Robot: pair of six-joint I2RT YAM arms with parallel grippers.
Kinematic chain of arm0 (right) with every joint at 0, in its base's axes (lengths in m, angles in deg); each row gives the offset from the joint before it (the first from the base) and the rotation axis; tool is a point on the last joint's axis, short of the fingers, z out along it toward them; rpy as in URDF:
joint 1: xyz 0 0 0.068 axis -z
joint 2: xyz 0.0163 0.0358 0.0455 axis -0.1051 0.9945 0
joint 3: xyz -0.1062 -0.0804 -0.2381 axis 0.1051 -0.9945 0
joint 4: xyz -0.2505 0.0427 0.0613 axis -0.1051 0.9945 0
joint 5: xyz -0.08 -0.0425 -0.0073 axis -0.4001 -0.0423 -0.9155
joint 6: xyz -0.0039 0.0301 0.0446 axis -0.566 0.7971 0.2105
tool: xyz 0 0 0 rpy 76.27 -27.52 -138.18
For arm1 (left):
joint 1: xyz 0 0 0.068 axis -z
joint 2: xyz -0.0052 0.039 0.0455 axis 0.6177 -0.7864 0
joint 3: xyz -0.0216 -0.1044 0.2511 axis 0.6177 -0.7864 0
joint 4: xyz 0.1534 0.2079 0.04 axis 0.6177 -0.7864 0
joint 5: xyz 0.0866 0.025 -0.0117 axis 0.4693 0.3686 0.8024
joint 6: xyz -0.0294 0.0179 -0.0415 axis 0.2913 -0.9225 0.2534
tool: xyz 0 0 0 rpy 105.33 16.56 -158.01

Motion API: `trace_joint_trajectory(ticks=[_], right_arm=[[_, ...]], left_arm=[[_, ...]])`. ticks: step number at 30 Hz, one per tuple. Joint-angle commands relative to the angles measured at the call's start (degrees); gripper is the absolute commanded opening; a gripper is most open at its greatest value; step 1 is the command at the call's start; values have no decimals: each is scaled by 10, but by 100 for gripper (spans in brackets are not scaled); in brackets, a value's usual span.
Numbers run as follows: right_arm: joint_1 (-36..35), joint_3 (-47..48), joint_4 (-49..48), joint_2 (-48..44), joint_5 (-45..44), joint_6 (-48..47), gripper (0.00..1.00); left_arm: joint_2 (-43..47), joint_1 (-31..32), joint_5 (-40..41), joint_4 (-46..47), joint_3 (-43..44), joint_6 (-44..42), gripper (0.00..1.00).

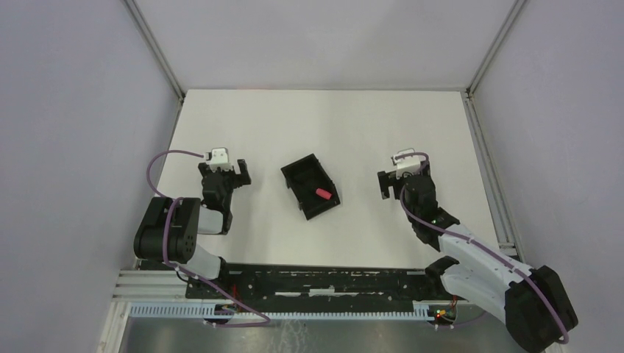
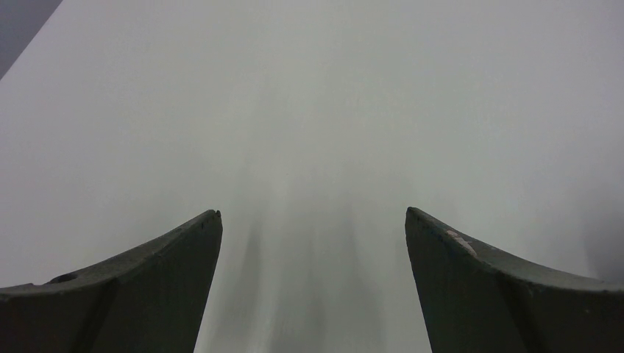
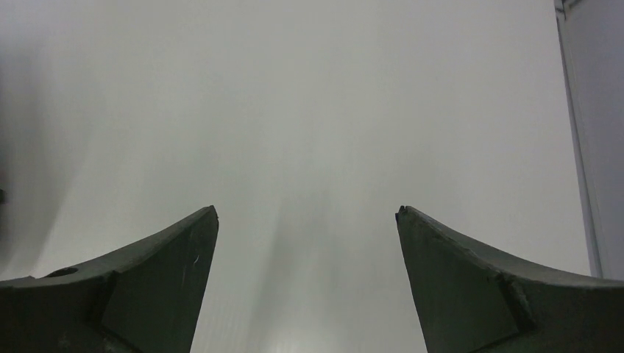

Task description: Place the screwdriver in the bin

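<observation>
screwdriver [image 1: 321, 194]: the red handle is lying inside the bin, toward its near-right end. I can't pick out the black shaft against the black plastic.
bin [image 1: 310, 187]: sits at an angle mid-table [image 1: 331, 125], between the two arms and touching neither.
right end effector [image 3: 307, 209]: jaws spread wide with nothing between them, only bare table in its wrist view. It's off to the right of the bin, near it but apart.
left end effector [image 2: 313, 213]: also wide and empty, parked to the left of the bin.
task status: looks basically done to me, since the tool is in the box.
main risk: the bin looks light, so any sweep toward the middle by either arm could clip a wall and shove or tip it.
what that would cause: the screwdriver is tiny and roundish, so a jolt could send it rolling out over a low wall. I can't tell from above which side is the low one.
lesser risk: wide-open fingers are a bigger target for catching the rim. I'd pull away from the bin, not across it.
cable check: the purple cables loop near both wrists but look well away from the bin.
</observation>
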Motion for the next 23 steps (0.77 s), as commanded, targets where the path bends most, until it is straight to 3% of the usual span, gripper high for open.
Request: trace_joint_trajectory(ticks=[1, 7, 23], right_arm=[[30, -104, -144, -44, -33, -2, 98], [39, -201, -232, -69, -32, -3, 98], [39, -223, -242, -58, -32, 9, 98]], left_arm=[[-3, 2, 1, 30, 2, -9, 100], [-3, 2, 1, 30, 2, -9, 100], [-3, 2, 2, 28, 4, -9, 100]])
